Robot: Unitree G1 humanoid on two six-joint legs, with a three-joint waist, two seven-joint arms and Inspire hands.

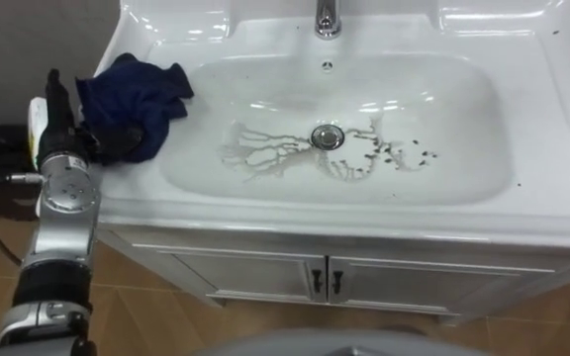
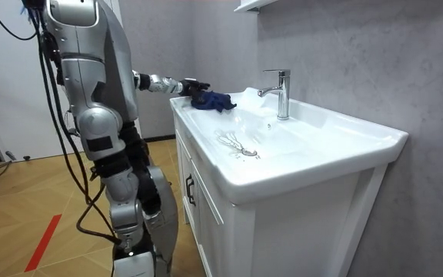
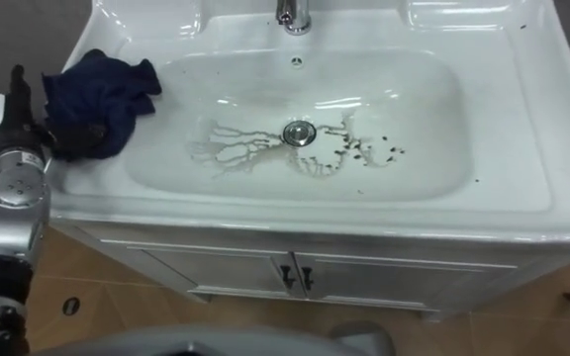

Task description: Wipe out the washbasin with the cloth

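- Grey wall [image 2: 344, 46] backs a white basin [image 1: 463, 188] set on a white cabinet [image 1: 255, 272]; the robot stands in front of it, left arm stretched out.
- Left hand [image 1: 77, 133] rests on the basin's rim at its near left corner.
- Dark blue cloth [image 1: 137, 99] lies bunched against and partly over the hand; whether the hand grips it cannot be told.
- Pale branching streaks [image 1: 260, 153] lie in the bowl to the hand's right, reaching the drain [image 1: 328, 136].
- Dark specks [image 1: 404, 153] lie beyond the drain, well away from the hand.
- Tap [image 1: 327, 18] stands on the back rim, well apart from the hand.
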